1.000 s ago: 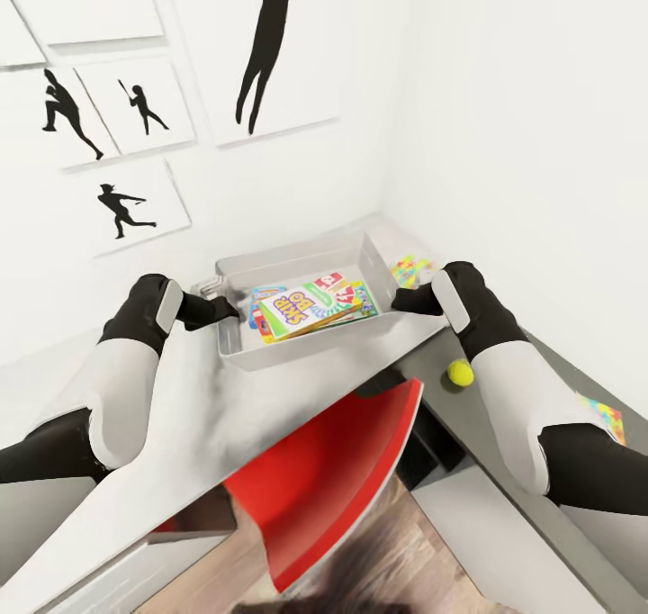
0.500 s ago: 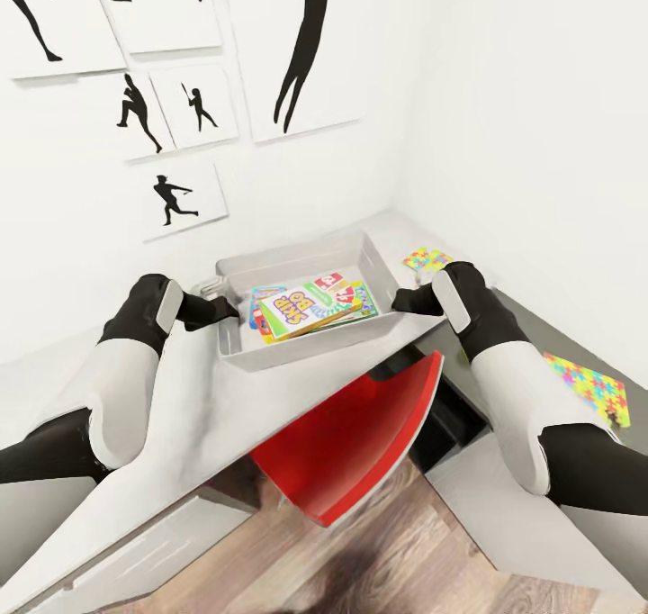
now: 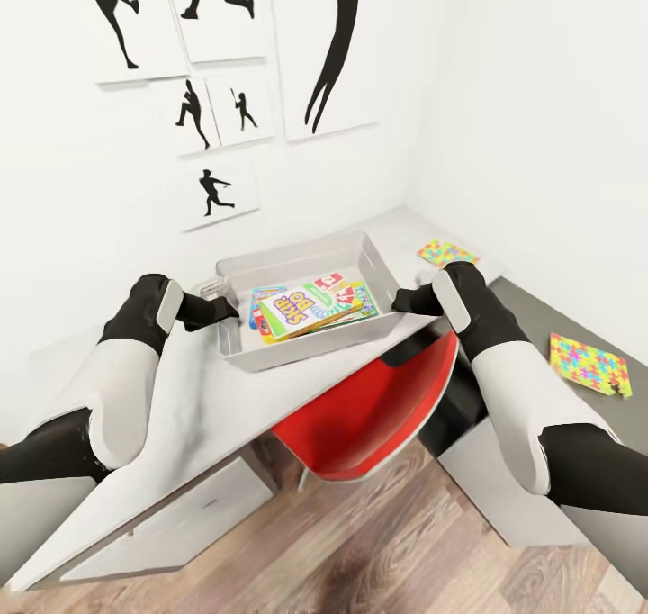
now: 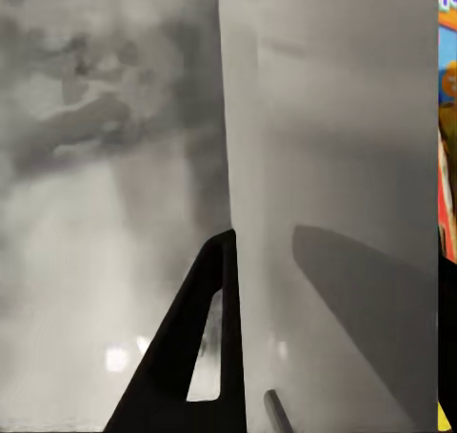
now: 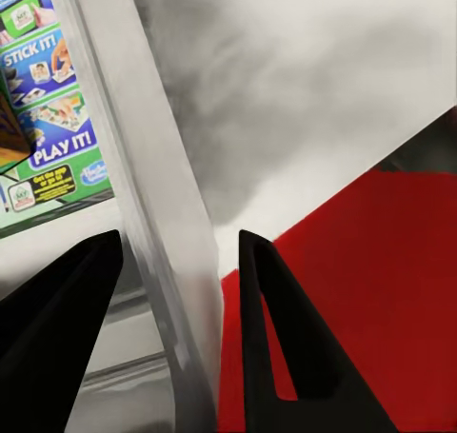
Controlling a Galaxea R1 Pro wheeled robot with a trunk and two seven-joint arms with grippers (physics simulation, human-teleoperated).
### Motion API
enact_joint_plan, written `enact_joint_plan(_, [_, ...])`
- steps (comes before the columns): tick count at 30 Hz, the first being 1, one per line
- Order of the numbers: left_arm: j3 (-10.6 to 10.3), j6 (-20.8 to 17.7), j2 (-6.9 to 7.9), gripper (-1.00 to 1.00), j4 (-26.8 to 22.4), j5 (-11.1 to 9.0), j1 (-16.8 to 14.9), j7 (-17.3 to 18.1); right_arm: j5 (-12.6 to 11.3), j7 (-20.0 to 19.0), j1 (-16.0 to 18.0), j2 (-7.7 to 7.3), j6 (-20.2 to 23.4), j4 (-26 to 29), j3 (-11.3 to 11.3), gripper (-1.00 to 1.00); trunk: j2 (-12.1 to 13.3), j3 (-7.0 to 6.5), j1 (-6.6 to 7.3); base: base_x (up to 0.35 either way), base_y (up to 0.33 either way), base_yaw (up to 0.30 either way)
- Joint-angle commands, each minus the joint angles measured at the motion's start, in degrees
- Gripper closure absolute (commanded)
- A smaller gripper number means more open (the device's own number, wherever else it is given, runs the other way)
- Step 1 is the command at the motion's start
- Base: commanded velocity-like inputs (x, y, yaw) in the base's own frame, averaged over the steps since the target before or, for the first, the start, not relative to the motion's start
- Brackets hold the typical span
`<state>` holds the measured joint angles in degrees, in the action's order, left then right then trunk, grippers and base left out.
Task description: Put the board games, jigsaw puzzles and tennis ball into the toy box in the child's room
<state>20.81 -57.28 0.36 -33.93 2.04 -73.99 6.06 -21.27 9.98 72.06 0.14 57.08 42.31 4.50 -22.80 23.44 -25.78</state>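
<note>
The light-grey toy box (image 3: 297, 267) hangs between my two grippers, over the front edge of the table (image 3: 198, 398). Inside lie the board games (image 3: 301, 308), stacked, with a green-yellow one on top. My left gripper (image 3: 222, 311) is shut on the box's left wall (image 4: 324, 214). My right gripper (image 3: 402, 301) is shut on its right wall (image 5: 162, 224), with a blue game box (image 5: 48, 119) showing inside. One jigsaw puzzle (image 3: 447, 253) lies near the corner wall. The other jigsaw puzzle (image 3: 589, 363) sits on the darker table section beside my right arm. The tennis ball is hidden.
A red chair (image 3: 369, 411) stands tucked under the table right below the box. White drawers (image 3: 180, 515) sit under the left part of the table. Black silhouette pictures (image 3: 216, 191) hang on the wall behind. Wood-plank floor (image 3: 360, 551) lies below.
The camera has swung, so wall pictures and puzzles sit further right. The box stays between my shut grippers and has come away from the corner. My right arm now hides the tennis ball.
</note>
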Motion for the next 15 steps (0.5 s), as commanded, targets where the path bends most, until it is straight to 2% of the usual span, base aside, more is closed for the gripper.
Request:
enact_joint_plan(1, [-0.07, -0.82, -0.01, 1.0, 0.07, -2.13, -0.02, 0.44, -2.55, 0.48, 0.1, -0.04, -0.56, 0.23, 0.07, 1.0, -0.12, 0.0, 0.0, -0.247, 0.211, 0.011])
enact_joint_plan(7, [-0.07, -0.82, -0.01, 1.0, 0.03, -2.13, -0.02, 0.44, -2.55, 0.48, 0.1, -0.04, -0.5, 0.23, 0.07, 1.0, -0.12, -0.56, 0.0, -0.246, 0.212, 0.065])
enact_joint_plan(15, [-0.07, -0.82, -0.01, 1.0, 0.04, -2.13, -0.02, 0.44, -2.58, 0.43, 0.1, -0.02, -0.39, 0.23, 0.07, 1.0, -0.12, -1.21, 0.0, -0.236, 0.217, 0.13])
